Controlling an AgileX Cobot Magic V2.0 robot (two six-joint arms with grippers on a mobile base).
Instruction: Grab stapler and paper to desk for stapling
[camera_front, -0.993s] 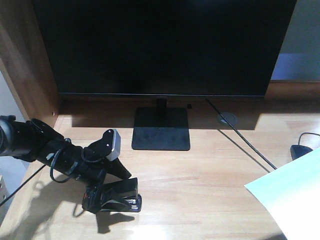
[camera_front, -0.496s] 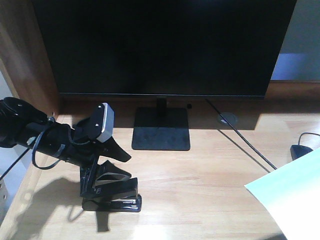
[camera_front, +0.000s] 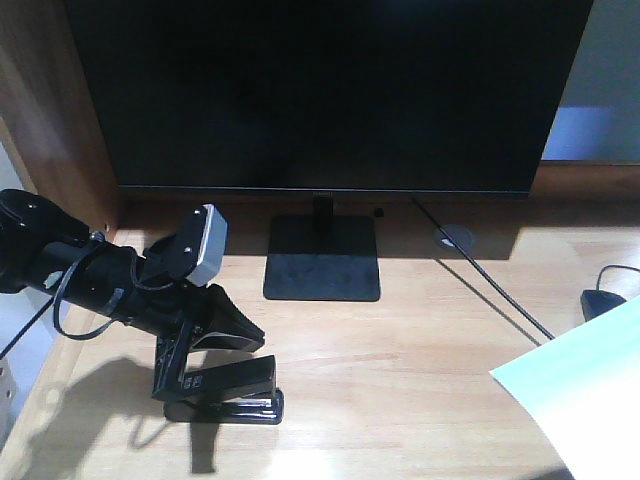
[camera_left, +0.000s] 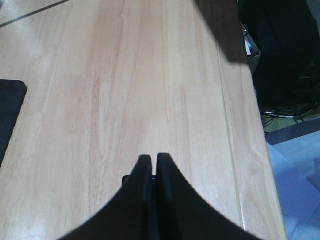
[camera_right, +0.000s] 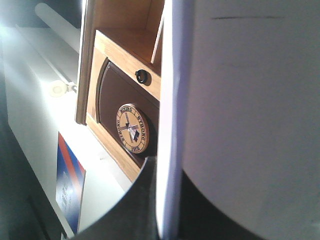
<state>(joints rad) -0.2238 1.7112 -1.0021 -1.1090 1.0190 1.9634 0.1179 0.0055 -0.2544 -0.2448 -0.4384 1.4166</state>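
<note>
One item is down: stapler (camera_front: 230, 385) rests on bench (camera_front: 420, 340) under closed left claw (camera_left: 150, 159), grip unclear; paper (camera_front: 585, 400), pinched by right claw (camera_right: 165, 200), must be laid next.

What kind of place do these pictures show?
Probably an office or study workstation: a large dark monitor stands on a wooden desk, with a stapler and a white sheet of paper nearby.

Pale wood on the table (camera_front: 420, 360), grain and plank joints showing, smooth, with a soft sheen where the light lands. The stapler (camera_front: 235, 385) looks like black plastic, faintly glossy. The paper (camera_front: 590, 390) is plain white, smooth and matt. The monitor base (camera_front: 322, 262) is flat matt black, and the left hand (camera_left: 151, 159) dull black too.
</note>
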